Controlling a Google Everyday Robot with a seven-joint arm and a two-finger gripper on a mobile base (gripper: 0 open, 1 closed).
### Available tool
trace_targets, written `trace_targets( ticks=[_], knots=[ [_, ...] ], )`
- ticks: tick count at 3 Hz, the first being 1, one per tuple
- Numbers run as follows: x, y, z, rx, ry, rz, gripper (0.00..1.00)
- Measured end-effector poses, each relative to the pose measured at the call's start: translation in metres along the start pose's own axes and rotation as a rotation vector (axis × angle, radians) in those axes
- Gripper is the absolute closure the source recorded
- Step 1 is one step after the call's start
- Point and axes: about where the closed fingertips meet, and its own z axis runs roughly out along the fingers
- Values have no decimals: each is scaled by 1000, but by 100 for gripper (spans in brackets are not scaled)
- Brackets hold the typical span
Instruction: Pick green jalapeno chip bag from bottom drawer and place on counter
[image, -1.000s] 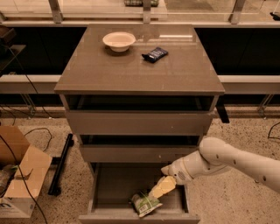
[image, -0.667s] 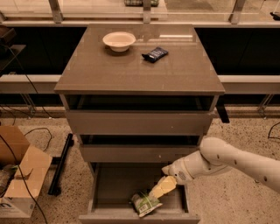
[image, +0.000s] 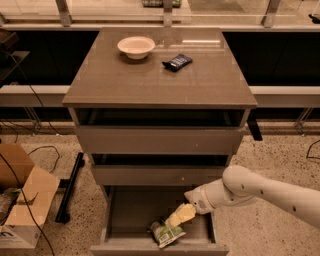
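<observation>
The green jalapeno chip bag (image: 165, 233) lies in the open bottom drawer (image: 130, 220), near its front edge and right of centre. My gripper (image: 178, 217) reaches in from the right on a white arm and sits just above and to the right of the bag, its yellowish tips touching or almost touching the bag's top. The counter (image: 150, 75) is the glossy grey-brown top of the cabinet above.
A white bowl (image: 136, 46) and a dark navy packet (image: 177, 61) lie at the back of the counter. The two upper drawers (image: 159, 140) are shut. Cardboard boxes (image: 22, 200) and cables sit on the floor at left.
</observation>
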Motion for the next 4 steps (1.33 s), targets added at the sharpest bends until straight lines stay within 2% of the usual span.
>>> trace_targets(
  ticks=[2,3,4],
  knots=[
    [26,-66,49,74,-43,65,0],
    [46,-100,75,98,-67,127,0],
    [75,-127,108,101,-69,218,0]
  ],
)
